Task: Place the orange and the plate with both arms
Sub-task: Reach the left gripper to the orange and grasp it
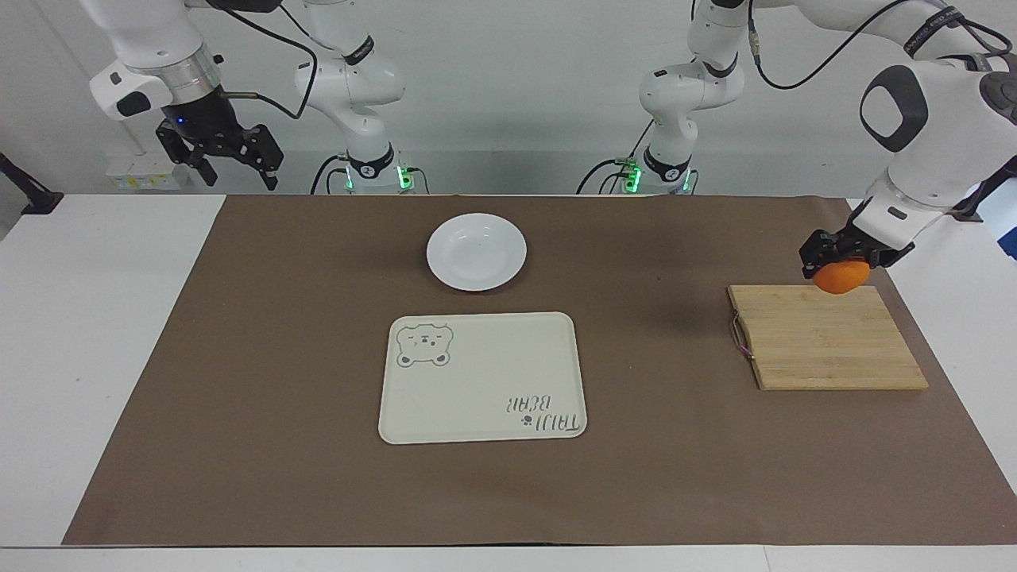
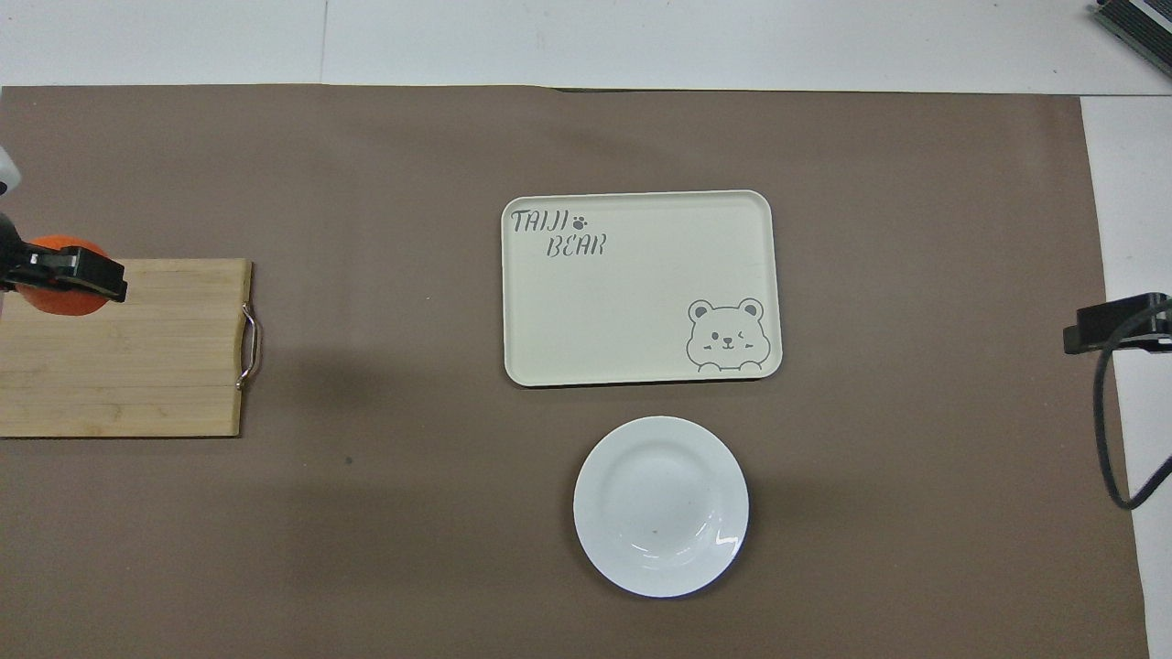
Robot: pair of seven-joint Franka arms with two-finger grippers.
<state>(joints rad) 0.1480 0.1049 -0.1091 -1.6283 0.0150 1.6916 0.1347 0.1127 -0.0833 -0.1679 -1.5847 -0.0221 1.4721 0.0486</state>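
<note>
Left pincer (image 1: 844,258), pinching the orange (image 1: 842,276), hangs over the cutting board (image 1: 826,338). In the facing view the tray (image 1: 482,376) lies toward eight o'clock from the orange, well apart; the plate (image 1: 476,251), near the robots, sits at twelve o'clock of the tray. Right pincer (image 1: 226,155), spread and empty, waits above the worktop's (image 1: 103,334) right-arm end, probably the one to fetch the plate.

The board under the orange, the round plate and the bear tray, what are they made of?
The board looks like bare wood: pale strips with grain, matte, and a metal handle. The plate looks like glazed ceramic, perhaps hard plastic: white with bright glints. The tray looks like smooth cream plastic with a printed bear.
</note>
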